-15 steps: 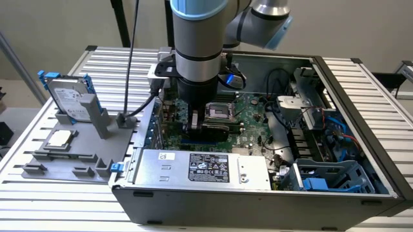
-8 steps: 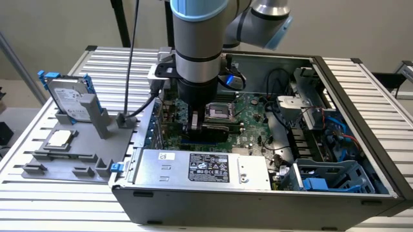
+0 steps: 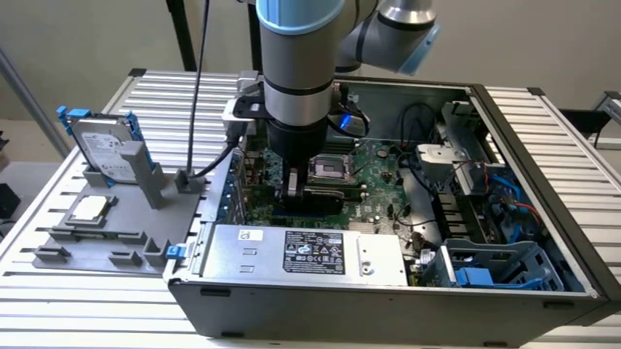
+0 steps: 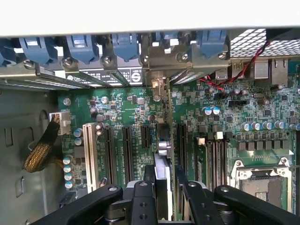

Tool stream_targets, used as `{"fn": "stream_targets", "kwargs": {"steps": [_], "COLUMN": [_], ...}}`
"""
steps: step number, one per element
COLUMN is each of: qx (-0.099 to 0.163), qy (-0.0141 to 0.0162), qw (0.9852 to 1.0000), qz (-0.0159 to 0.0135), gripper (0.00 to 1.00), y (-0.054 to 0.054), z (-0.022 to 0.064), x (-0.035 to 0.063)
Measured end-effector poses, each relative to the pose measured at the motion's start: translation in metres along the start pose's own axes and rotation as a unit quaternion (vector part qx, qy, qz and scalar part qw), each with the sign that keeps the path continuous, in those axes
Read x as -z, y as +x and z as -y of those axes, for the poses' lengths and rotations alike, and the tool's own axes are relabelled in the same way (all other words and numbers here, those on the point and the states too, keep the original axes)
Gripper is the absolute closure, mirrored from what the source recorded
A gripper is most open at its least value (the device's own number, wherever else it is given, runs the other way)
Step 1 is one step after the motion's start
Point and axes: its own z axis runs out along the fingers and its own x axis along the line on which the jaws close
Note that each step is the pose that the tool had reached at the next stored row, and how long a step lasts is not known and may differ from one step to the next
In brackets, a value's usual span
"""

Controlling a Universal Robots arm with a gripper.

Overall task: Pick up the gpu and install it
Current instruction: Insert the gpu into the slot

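In the exterior view, a grey rack (image 3: 107,233) at the left of the frame holds a hard drive (image 3: 102,149) upright on a slatted surface (image 3: 58,291). Right of it lies an open computer case (image 3: 543,218), with the arm (image 3: 301,65) reaching down from the top centre onto the motherboard (image 3: 374,171). In the wrist view, the claw (image 4: 165,197) at bottom centre grips the gpu (image 4: 163,176) edge-on between its fingers (image 4: 140,199), standing upright among the expansion slots (image 4: 126,152), just above the board.

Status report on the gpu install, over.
Gripper shut on gpu, low inside the open case. Card edge-on above motherboard slots. Nothing visibly blocking.
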Motion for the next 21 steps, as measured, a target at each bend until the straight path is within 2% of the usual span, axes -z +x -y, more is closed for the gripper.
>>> {"fn": "stream_targets", "kwargs": {"steps": [21], "qx": [-0.001], "qy": [0.0001], "qw": [1.0000], "qz": [0.0000], "gripper": [0.72], "y": [-0.0016], "z": [-0.0002], "x": [-0.0036]}}
